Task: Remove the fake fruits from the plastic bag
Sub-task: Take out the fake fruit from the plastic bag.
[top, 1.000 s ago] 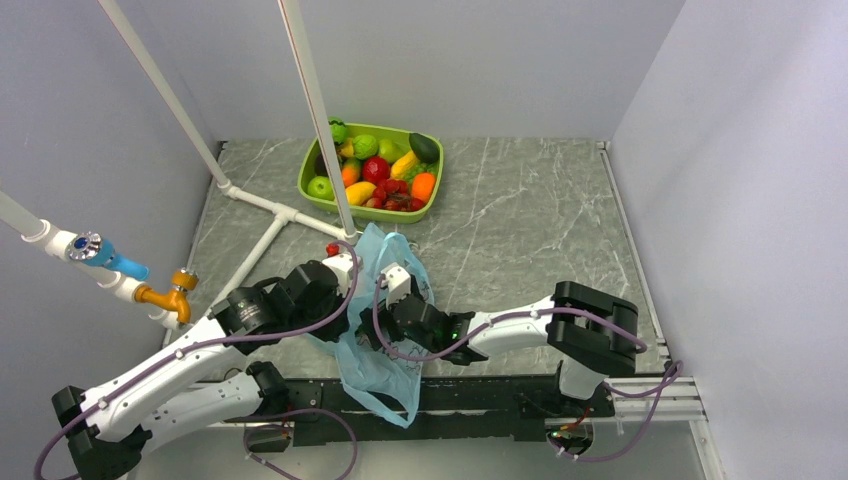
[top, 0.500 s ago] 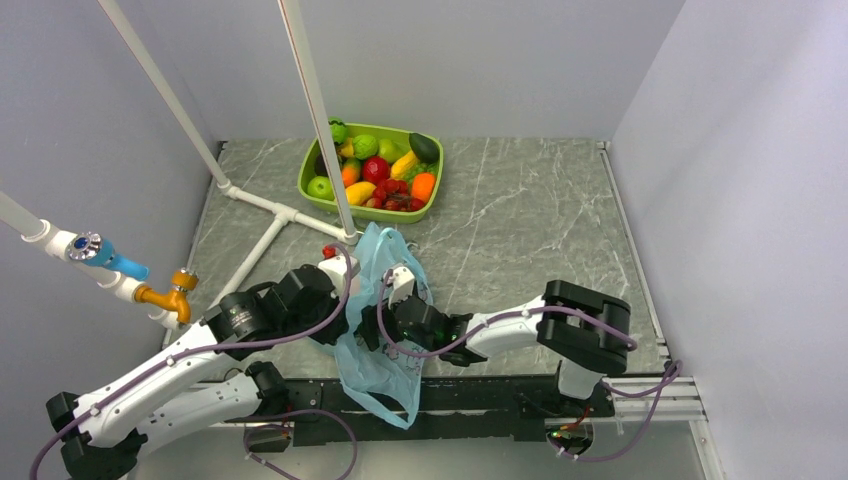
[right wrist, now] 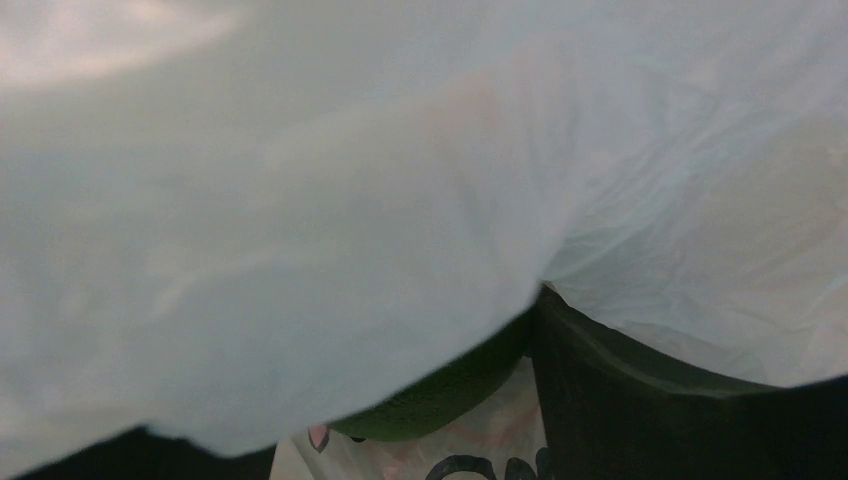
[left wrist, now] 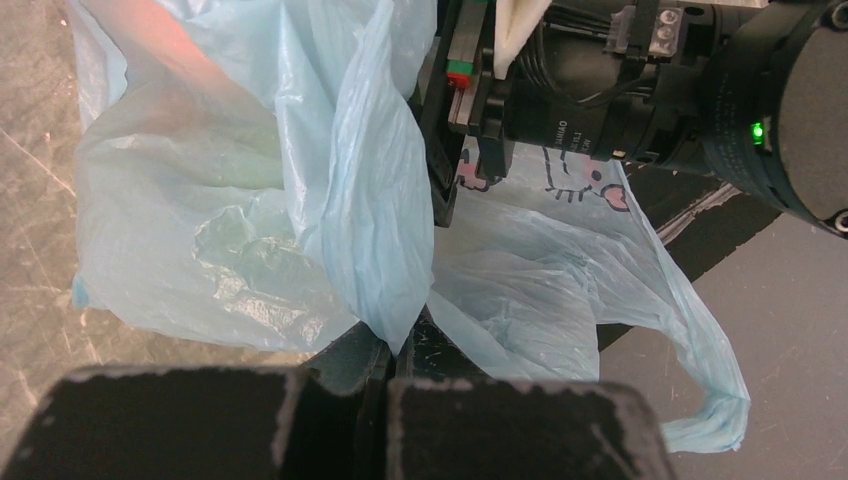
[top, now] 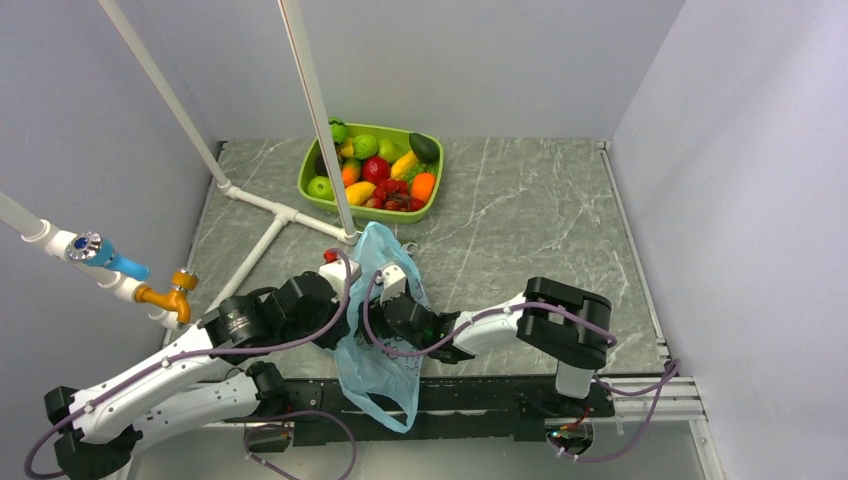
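The light blue plastic bag (top: 378, 352) hangs between my two arms, over the table's near edge. My left gripper (left wrist: 405, 345) is shut on a fold of the bag's film (left wrist: 375, 230) and holds it up. A pink-orange fake fruit (left wrist: 150, 30) and a pale green one (left wrist: 235, 175) show through the film. My right gripper (right wrist: 400, 440) is inside the bag and mostly veiled by film. Its jaws stand open around a dark green fake fruit (right wrist: 440, 395), which lies against the right finger (right wrist: 620, 410). A gap shows on the fruit's left side.
A lime-green tray (top: 305, 176) of assorted toy fruit stands at the back of the table. A white pipe frame (top: 262, 203) with slanted poles runs along the left side. A blue and orange fitting (top: 135, 278) sticks out at the far left.
My right arm has pushed left, deeper into the bag, and its jaws have narrowed. My left arm has shifted slightly, still holding the bag.
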{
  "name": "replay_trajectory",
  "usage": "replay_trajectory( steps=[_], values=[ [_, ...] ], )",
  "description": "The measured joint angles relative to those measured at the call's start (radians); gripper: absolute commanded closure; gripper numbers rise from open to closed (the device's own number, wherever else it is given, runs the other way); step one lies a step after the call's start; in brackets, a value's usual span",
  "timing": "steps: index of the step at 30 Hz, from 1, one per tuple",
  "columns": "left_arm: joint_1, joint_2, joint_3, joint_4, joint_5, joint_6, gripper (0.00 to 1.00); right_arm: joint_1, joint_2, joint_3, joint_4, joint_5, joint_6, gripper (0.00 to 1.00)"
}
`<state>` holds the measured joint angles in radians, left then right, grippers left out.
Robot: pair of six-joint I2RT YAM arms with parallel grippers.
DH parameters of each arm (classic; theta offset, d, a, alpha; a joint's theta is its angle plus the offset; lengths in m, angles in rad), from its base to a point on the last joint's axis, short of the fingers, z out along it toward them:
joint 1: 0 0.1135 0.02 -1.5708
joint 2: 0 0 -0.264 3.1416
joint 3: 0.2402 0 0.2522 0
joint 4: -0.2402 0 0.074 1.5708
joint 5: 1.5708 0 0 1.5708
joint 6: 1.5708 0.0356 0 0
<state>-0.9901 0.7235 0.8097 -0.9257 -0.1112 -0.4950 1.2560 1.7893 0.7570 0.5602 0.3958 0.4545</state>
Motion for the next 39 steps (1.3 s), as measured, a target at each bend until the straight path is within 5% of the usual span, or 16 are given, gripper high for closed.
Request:
replay_trajectory(
  steps=[5, 18, 25, 30, 39],
  values=[
    [-0.002, 0.0, 0.0, 0.0, -0.018, -0.005, 1.0, 0.0, -0.015, -0.013, 0.001, 0.0, -0.018, 0.65],
    [-0.002, 0.066, 0.0, 0.004, -0.049, -0.002, 1.0, -0.008, -0.451, -0.211, -0.055, -0.142, -0.055, 1.0],
    [0.016, 0.166, 0.029, 0.052, -0.091, 0.067, 1.0, -0.013, -0.708, -0.25, -0.196, -0.163, -0.08, 1.0],
    [0.132, 0.282, 0.124, 0.097, -0.082, 0.175, 1.0, -0.035, -0.889, -0.226, -0.314, -0.103, -0.129, 1.0],
    [0.32, 0.386, 0.238, 0.151, -0.066, 0.345, 1.0, -0.336, -0.951, -0.128, -0.48, -0.055, -0.129, 1.0]
  ],
)
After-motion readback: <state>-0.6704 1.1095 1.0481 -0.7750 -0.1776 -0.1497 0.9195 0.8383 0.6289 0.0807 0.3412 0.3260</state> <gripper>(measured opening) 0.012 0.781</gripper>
